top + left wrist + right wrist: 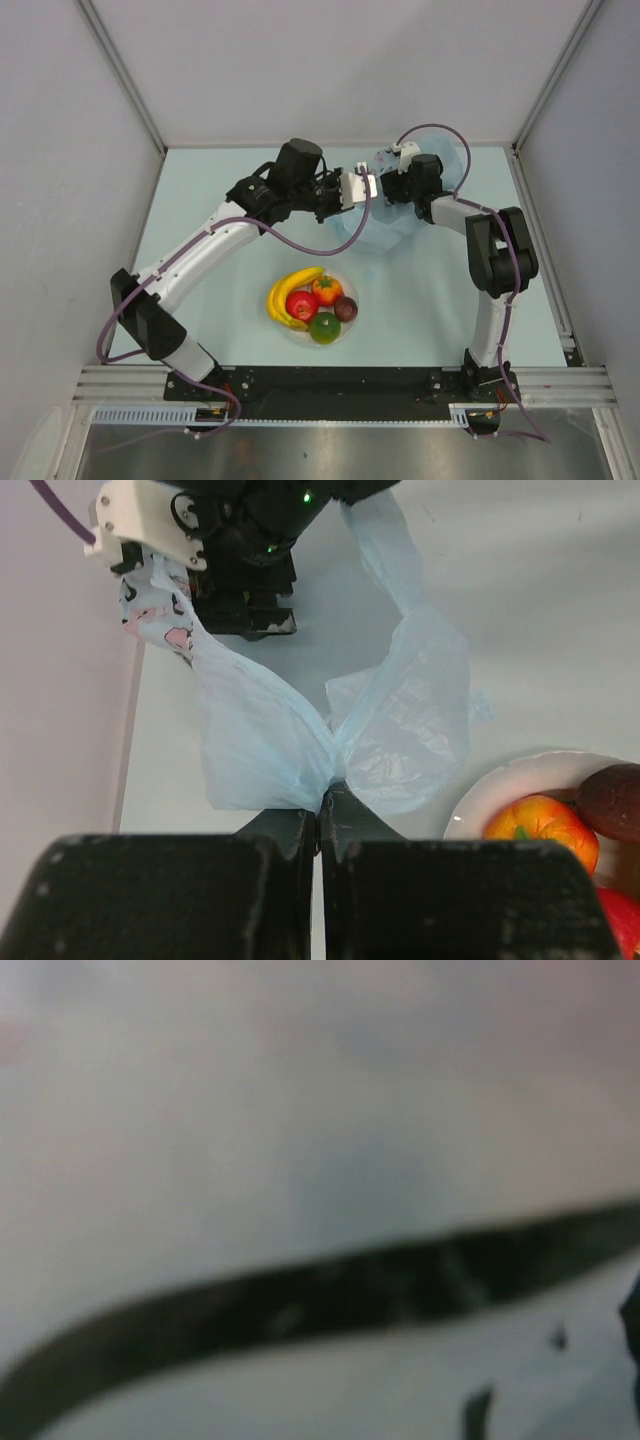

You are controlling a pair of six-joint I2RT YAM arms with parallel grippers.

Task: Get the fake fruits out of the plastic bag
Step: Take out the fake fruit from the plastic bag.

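Observed left pincer (pixel 320 805) pinched shut on plastic bag (pixel 400 710), lower centre; cannot tell right pincer (pixel 247 625) opening; noted fake fruits (pixel 312 298) on plate (pixel 475 795).

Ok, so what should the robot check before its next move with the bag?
1. Left gripper grip: ok, shut on a pinch of the plastic bag.
2. Right gripper grip: cannot tell. It is at the bag, but its own camera is blurred.
3. Fruits on the white plate: ok. The banana, red apple, orange-red fruit, green fruit and dark purple fruit all lie there.
4. Bag empty: cannot tell. The film looks limp and no fruit shows through, but folds hide part of it.
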